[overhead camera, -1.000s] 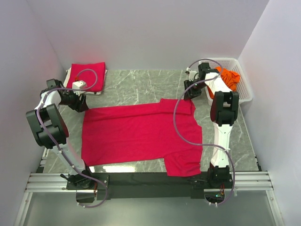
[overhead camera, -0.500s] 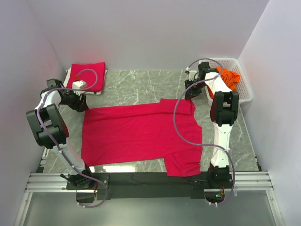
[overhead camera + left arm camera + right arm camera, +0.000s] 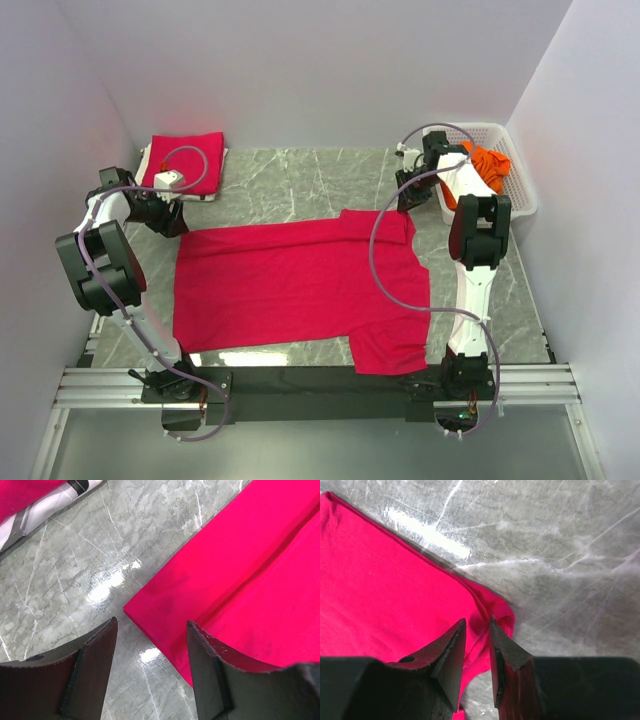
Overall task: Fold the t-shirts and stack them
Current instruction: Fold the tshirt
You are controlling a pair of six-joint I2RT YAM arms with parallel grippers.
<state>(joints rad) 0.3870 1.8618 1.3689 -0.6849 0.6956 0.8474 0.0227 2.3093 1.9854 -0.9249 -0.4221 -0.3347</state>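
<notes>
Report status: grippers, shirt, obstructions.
Left gripper open over red t-shirt corner. Right gripper pinched on its far-right corner. Shirt spread flat. Nothing lying on it.

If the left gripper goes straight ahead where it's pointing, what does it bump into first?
Most likely the corner of the spread red t-shirt: it lies right ahead of the left gripper, between its open fingers. The marble table is just under the cloth. How far away is hard to judge.

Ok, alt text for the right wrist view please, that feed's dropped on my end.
The right gripper, two dark fingers almost together, pinches a bunched corner of the red t-shirt. The rest of the shirt lies flat to the left on a grey marbled table.
</notes>
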